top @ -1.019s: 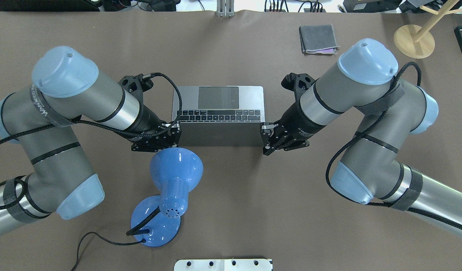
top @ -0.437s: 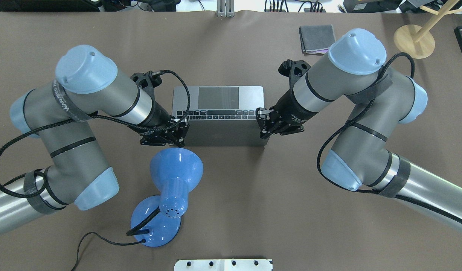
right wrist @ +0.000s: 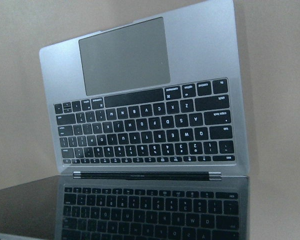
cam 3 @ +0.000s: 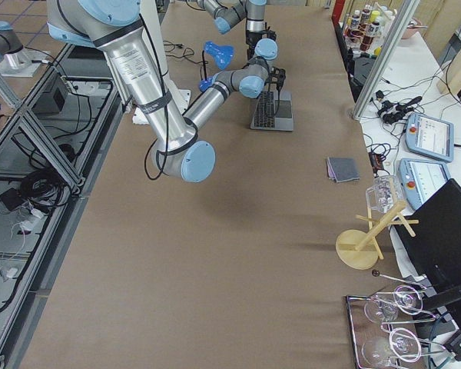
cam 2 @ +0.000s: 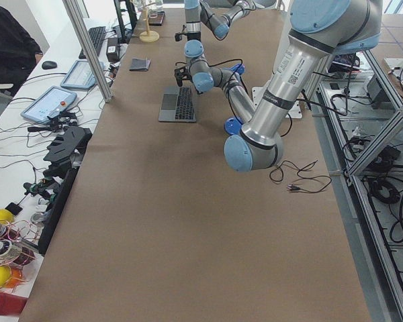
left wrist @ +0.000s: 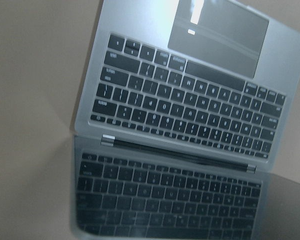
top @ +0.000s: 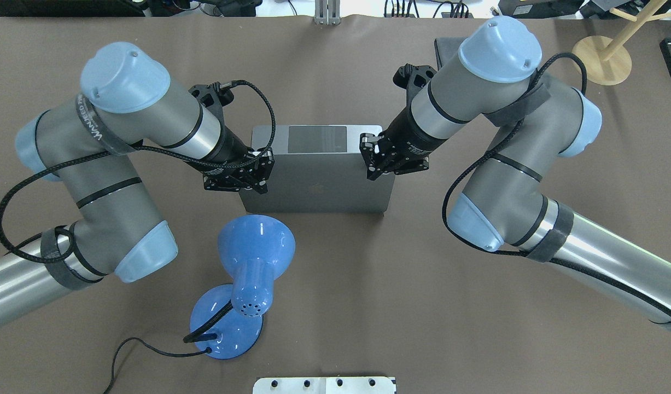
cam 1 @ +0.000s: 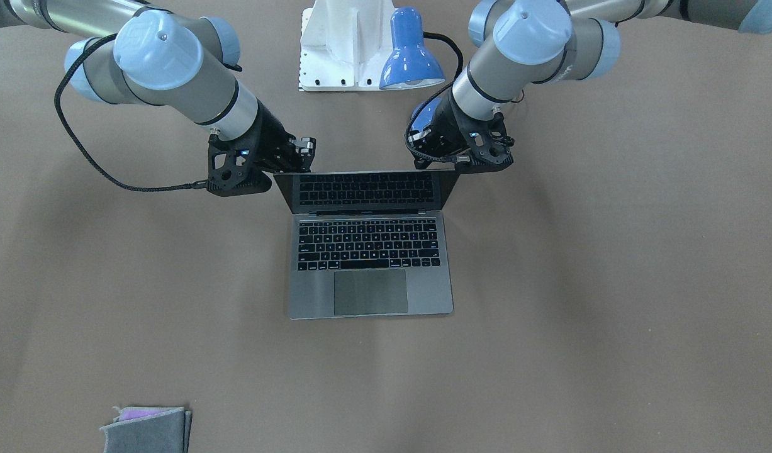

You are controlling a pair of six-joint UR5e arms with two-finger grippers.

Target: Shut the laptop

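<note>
The space-grey laptop [top: 316, 189] sits mid-table with its lid tipped well forward over the keys. From overhead only the trackpad [top: 317, 139] shows past the lid. The front-facing view shows the keyboard base [cam 1: 370, 264] and the black screen [cam 1: 367, 189] mirroring the keys, as do both wrist views [left wrist: 190, 115] [right wrist: 145, 125]. My left gripper [top: 256, 175] rests on the lid's left top corner, also seen in the front-facing view [cam 1: 464, 160]. My right gripper [top: 369, 160] rests on the right top corner [cam 1: 294, 157]. Both look shut and hold nothing.
A blue desk lamp [top: 256, 246] with its cord stands just this side of the laptop on my left side. A folded grey cloth [cam 1: 146, 431] lies at the far right, partly hidden overhead by my right arm. A wooden stand [top: 600, 60] is at the far right corner.
Both grippers have moved away from me with the lid's top edge. The lid has tipped further forward, so the keyboard row seen earlier overhead is now covered.
</note>
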